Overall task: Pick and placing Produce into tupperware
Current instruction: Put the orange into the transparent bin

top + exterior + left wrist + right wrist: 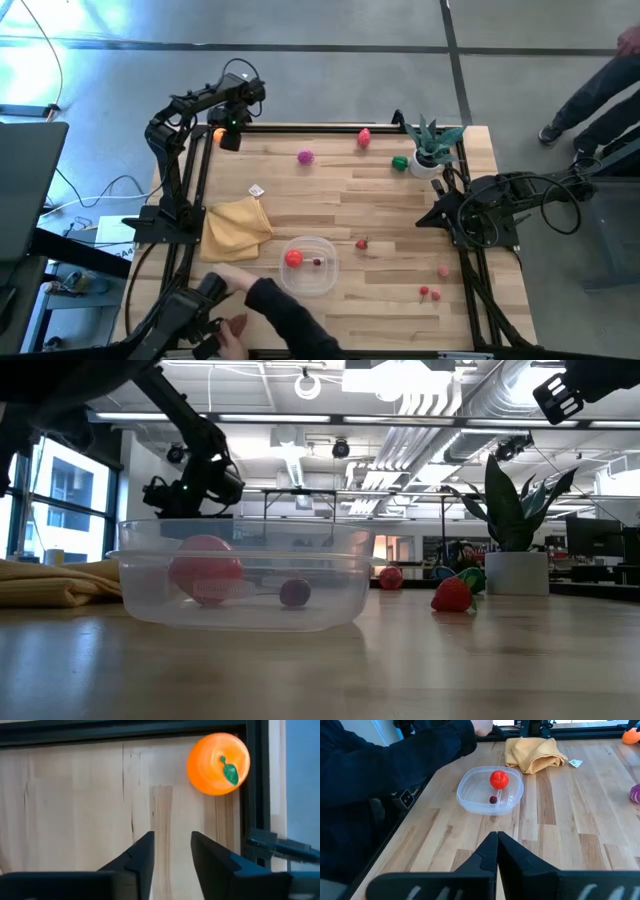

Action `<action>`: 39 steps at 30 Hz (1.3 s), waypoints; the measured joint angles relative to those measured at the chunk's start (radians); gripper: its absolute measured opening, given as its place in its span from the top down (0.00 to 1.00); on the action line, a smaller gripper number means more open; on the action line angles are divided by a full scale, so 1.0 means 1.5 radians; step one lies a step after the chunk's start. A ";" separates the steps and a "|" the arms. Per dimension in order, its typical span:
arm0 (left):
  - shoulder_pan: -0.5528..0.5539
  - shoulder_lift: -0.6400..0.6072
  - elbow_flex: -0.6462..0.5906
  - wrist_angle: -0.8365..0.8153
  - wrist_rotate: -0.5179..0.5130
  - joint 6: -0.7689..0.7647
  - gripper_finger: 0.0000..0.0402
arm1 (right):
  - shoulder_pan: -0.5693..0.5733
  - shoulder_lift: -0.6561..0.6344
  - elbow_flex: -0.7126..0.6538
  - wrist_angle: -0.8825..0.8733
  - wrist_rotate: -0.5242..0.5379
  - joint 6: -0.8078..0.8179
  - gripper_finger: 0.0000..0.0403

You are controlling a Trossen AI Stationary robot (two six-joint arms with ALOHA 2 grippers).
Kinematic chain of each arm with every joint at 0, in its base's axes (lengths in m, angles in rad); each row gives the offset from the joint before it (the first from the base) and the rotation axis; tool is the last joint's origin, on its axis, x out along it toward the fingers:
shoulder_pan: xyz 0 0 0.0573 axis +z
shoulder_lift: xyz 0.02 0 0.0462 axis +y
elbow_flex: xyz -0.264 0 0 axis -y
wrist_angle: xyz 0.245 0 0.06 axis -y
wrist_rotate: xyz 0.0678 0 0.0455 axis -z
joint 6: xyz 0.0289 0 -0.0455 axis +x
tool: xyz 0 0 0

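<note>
Though parted only narrowly and pinching nothing, poised from above at the table's 10 o'clock corner as the left gripper (229, 138), with the orange (217, 135) just beside it at 9 o'clock. Well apart, toward 5 o'clock of that gripper: the tupperware (330, 265), already holding a red fruit (293, 258) and a small dark cherry (318, 262). Parked at the table's 3 o'clock edge, pressed shut and empty: the right gripper (428, 220). Reaching in at 6 o'clock, close to the container: a person's arm (285, 310). Likely hazard on any carry across: contact with that sleeve.

Across the table at board height: clear tupperware (340, 585) in the foreground, red fruit (205, 570) inside, a strawberry (452, 594) loose at its 3 o'clock. Dark left arm visible far behind; orange not made out.

Past the left wrist's own fingers: gap of the left gripper (172, 837) too slim, by the look of it, for the round orange (218, 764). Fruit ahead of the tips, untouched, off the line of the gap and hard by the dark edge rail (252, 780). Probable failure: pinching air, or clipping the ball with one finger and sending it rolling along the rail. Cause: misalignment, plus too little spread.

Past the right wrist: right gripper (496, 836) pressed together, nothing between. Tupperware (464, 795) well ahead, a dark sleeve (395, 765) looming beside it, the yellow cloth (535, 752) beyond.
</note>
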 joint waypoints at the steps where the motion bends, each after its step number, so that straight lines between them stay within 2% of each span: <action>1: 0.005 0.000 0.000 -0.002 0.004 0.000 0.66 | 0.000 0.000 0.000 0.000 0.000 0.000 1.00; 5: 0.011 0.000 0.002 -0.006 0.016 -0.005 0.54 | 0.000 0.000 0.000 0.000 0.000 0.001 1.00; 10: 0.010 0.000 0.019 -0.004 0.033 -0.059 0.38 | 0.000 0.000 0.000 0.000 0.000 0.001 1.00; 15: 0.021 0.003 0.020 0.032 0.034 -0.085 0.31 | 0.000 0.000 0.000 0.000 0.000 0.001 1.00; 21: 0.014 0.029 0.020 0.069 0.037 -0.010 0.31 | 0.000 0.000 0.000 0.000 0.000 0.001 1.00; 26: 0.008 0.039 0.020 0.081 0.043 0.123 0.35 | 0.000 0.000 0.000 0.000 0.000 0.001 1.00; 32: 0.035 0.039 0.051 0.085 0.020 0.336 0.42 | 0.000 0.000 0.000 0.000 0.000 0.001 1.00; 34: 0.049 0.039 0.065 0.082 0.026 0.354 0.44 | 0.000 0.000 0.000 0.000 0.000 0.000 1.00; 39: 0.079 0.038 0.068 0.057 0.054 0.326 0.49 | 0.000 0.000 0.000 0.000 0.000 0.000 1.00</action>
